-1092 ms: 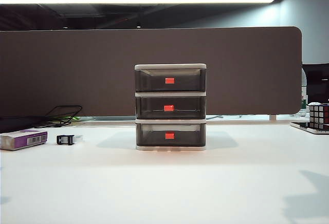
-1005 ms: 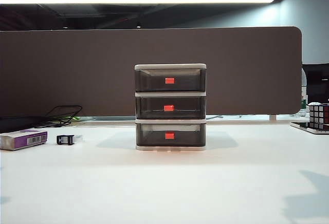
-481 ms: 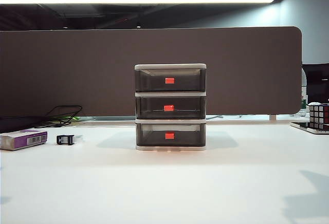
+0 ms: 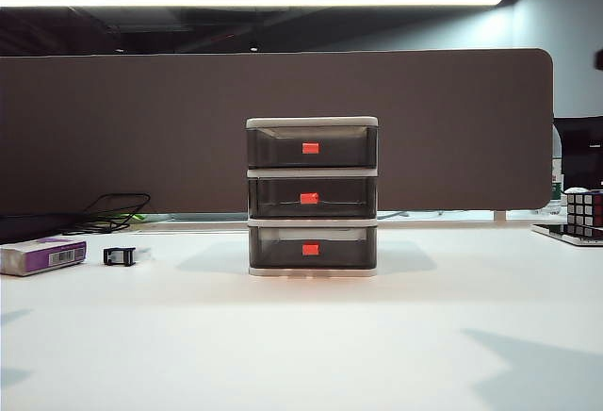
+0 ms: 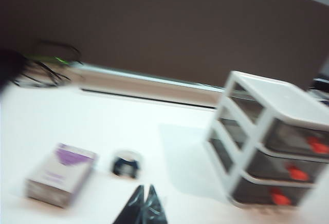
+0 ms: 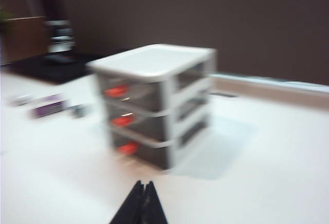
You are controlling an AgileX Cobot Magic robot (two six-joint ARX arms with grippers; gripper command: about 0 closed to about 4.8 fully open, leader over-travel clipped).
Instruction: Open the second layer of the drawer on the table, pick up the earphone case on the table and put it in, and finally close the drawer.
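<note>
Hanging above the table with nothing in its grasp, the left gripper shows as two dark fingertips pressed together, clenched tight. Just beyond it lie a small black clip and a purple-and-white box. The right gripper is likewise clamped closed and empty, its tips meeting in a point. Only a dark sliver of one arm appears in the exterior view. The drawer stands upright at the table's middle: a white frame holding three stacked smoky grey translucent trays, each with a red-orange tab. The second layer sits flush with the others, fully pushed in. Both wrist views are blurred; I cannot make out the earphone case.
</note>
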